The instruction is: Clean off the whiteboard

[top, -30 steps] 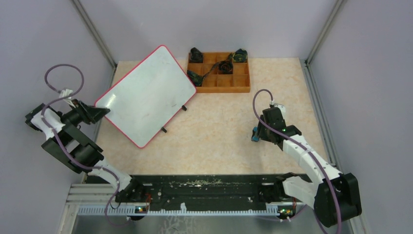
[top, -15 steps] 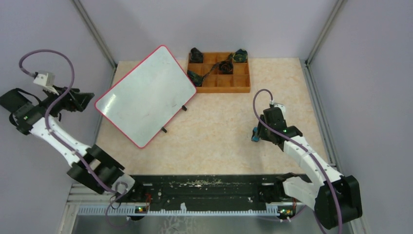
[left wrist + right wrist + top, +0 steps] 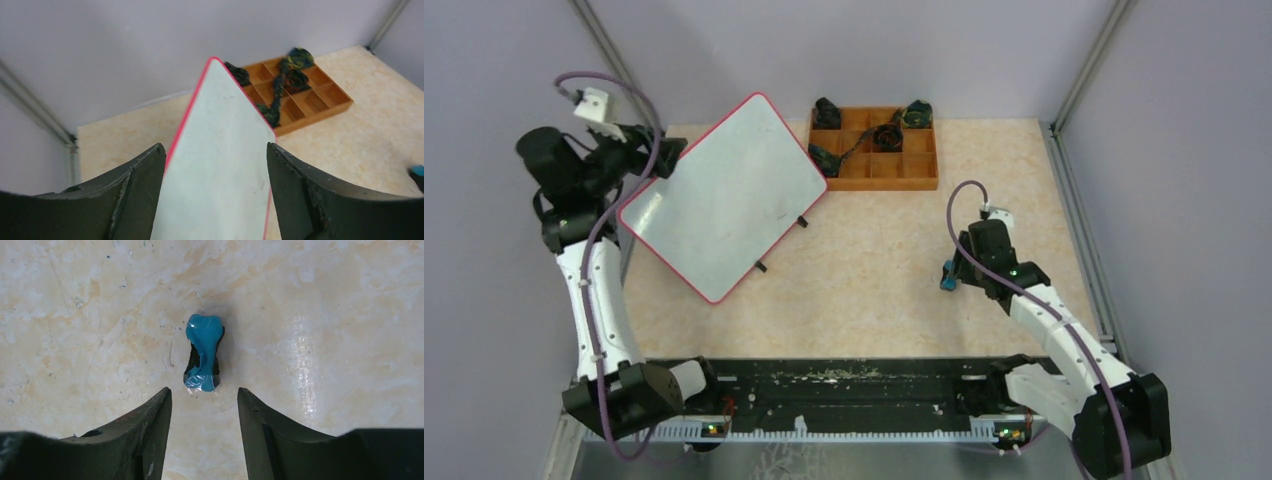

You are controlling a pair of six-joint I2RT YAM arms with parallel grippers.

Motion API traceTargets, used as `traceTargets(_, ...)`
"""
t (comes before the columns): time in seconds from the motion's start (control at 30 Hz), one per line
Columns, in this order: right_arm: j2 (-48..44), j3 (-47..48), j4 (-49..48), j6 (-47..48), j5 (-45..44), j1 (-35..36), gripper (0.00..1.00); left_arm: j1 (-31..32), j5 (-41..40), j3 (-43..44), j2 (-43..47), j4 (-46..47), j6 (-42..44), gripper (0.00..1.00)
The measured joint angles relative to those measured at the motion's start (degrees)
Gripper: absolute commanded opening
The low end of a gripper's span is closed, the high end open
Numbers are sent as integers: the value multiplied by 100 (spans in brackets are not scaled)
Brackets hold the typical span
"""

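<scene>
The whiteboard (image 3: 724, 195) is white with a thin red rim and lies tilted on the left half of the table, showing only faint smudges. My left gripper (image 3: 662, 160) is open high above the table. In the left wrist view the board (image 3: 220, 165) runs between the open fingers of this gripper (image 3: 215, 148), with nothing gripped. A small blue eraser (image 3: 945, 276) with a dark underside lies on the table at centre right. My right gripper (image 3: 957, 274) is open right beside it. In the right wrist view the eraser (image 3: 203, 357) sits just beyond the tips of this gripper (image 3: 204, 391).
A brown compartmented wooden tray (image 3: 921, 160) holding dark cloth-like items stands at the back centre, touching the board's far-right corner; it also shows in the left wrist view (image 3: 320, 105). Grey walls close in the left, back and right. A black rail (image 3: 844, 385) runs along the near edge.
My left arm has swung up from the left wall and raised its open gripper high above the table. The right arm has barely shifted. The board and eraser have not moved.
</scene>
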State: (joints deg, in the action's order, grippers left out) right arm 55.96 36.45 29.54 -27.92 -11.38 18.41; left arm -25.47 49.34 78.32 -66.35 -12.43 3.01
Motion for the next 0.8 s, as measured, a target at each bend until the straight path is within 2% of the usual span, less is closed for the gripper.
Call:
traceTargets(0.1, -109, 0, 2, 33, -39, 11, 52, 935, -763, -271, -85, -46, 13, 78)
traceTargets(0.23, -210, 0, 0, 48, -129, 17, 52, 2485, -1764, -903, -79, -57, 313, 83)
traceTargets(0.33, -232, 9, 2, 55, -184, 17, 52, 3757, -2472, -1801, 52, 105, 743, 85)
traceTargets(0.4, -232, 15, -4, 85, -199, 17, 52, 4332, -2688, -2385, 201, 129, 1001, 84)
traceTargets(0.47, -232, 42, -11, 94, -208, 17, 52, 4682, -2673, -2804, 337, 7, 1235, 83)
traceTargets(0.63, -203, 81, -105, 138, -216, 17, 53, 4774, -2485, -3099, 424, 83, 1486, 83)
traceTargets(0.8, 70, 227, -192, 195, -245, 17, 53, 5202, -2564, -3713, 511, 385, 1727, 83)
